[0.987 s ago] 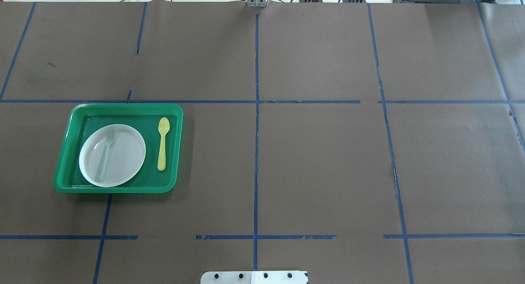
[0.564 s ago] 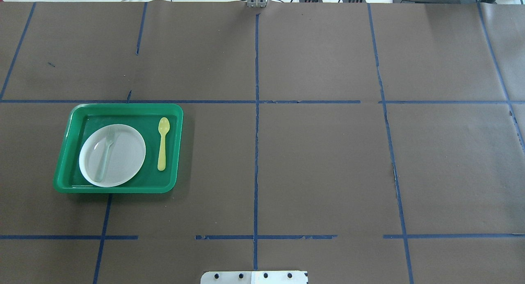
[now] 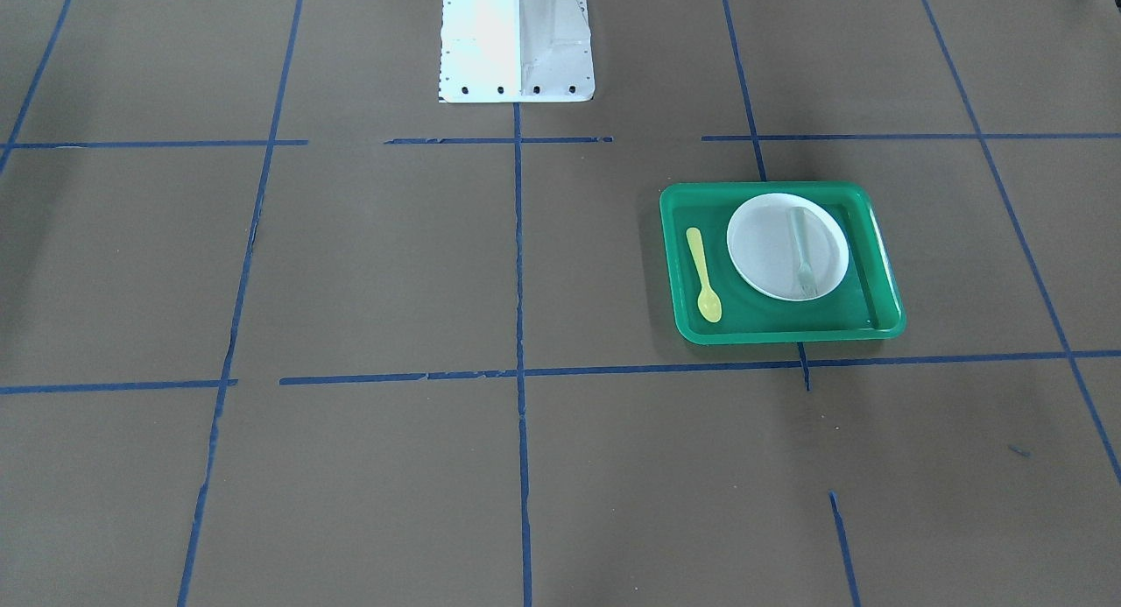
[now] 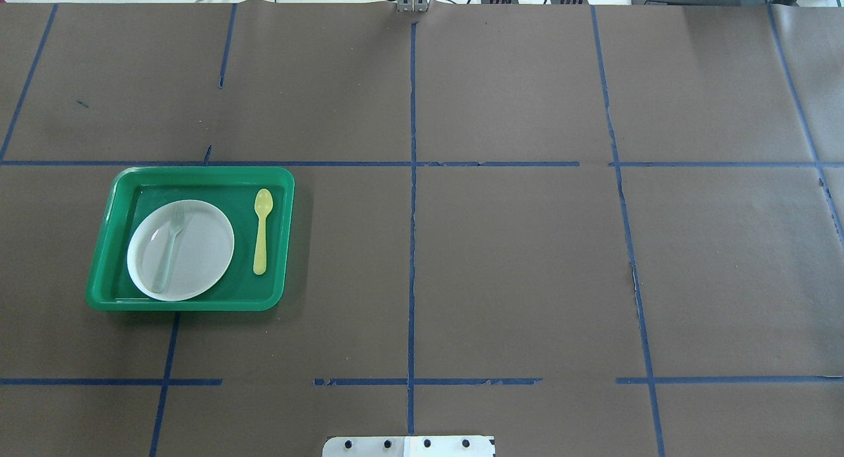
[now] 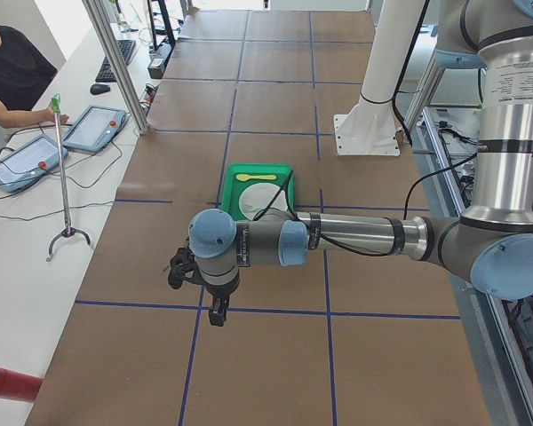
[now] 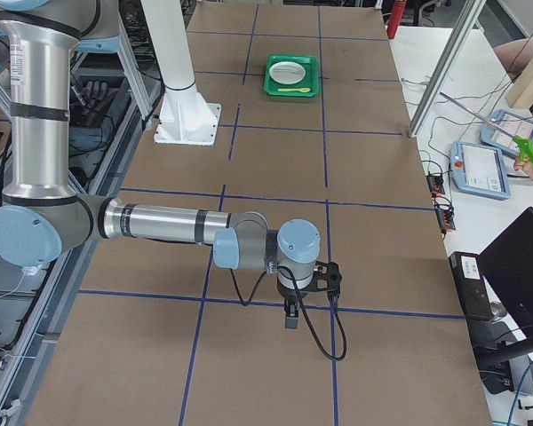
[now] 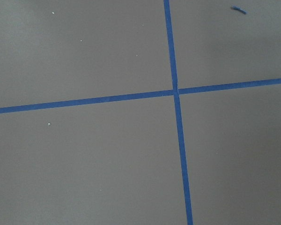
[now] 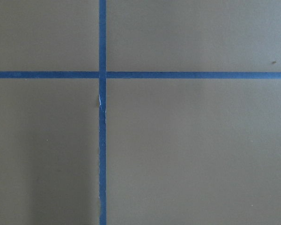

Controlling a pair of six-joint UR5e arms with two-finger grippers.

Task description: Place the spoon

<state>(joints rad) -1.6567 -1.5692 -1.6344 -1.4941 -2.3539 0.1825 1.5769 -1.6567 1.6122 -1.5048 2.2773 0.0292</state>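
Spoon (image 4: 262, 231) lay in the green tray (image 4: 198, 173), both arms well apart from it.
Left gripper (image 5: 215, 315) and right gripper (image 6: 290, 318) hung over the table (image 4: 514, 259), open or closed I could not tell. Farther off, the spoon lay flat beside the plate (image 4: 201, 246): probably light, stiff and slick, best pinched across its slim handle.

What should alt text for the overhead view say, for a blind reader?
A green plastic tray sits left of centre on a brown paper-covered table gridded with blue tape. In it, a small yellow plastic spoon lies beside a round white plate carrying a pale grey-green plastic fork.
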